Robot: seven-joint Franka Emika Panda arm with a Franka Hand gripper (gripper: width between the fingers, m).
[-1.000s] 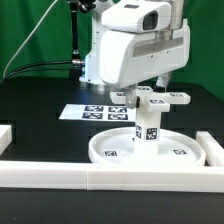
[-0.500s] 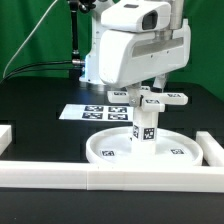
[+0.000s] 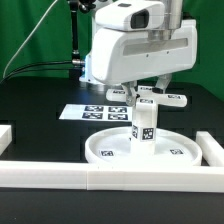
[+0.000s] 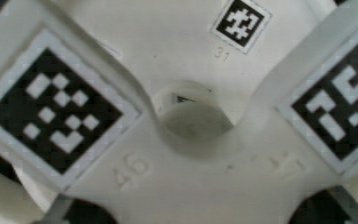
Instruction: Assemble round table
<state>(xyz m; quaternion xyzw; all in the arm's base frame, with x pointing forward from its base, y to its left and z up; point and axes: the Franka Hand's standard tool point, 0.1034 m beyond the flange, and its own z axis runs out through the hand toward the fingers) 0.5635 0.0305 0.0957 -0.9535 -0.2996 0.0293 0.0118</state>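
The large rimmed round disc (image 3: 110,150) lies on the black table in the exterior view. The short cylindrical leg (image 3: 145,126) stands upright in its middle, tags on its side. The cross-shaped four-armed foot (image 3: 172,98) sits level on top of the leg. My gripper (image 3: 149,90) comes straight down from above and is shut on the foot's middle. In the wrist view the foot (image 4: 176,165) fills the frame, with tagged arms and a rounded notch between them. My fingertips are almost wholly hidden at the frame's edge.
The marker board (image 3: 92,112) lies flat behind the disc, toward the exterior view's left. Long white border rails run along the front (image 3: 100,178), with raised ends at the left (image 3: 8,134) and right (image 3: 212,148). A green backdrop stands behind.
My gripper and the foot have turned a little on top of the leg. The leg and disc have shifted slightly toward the exterior view's left.
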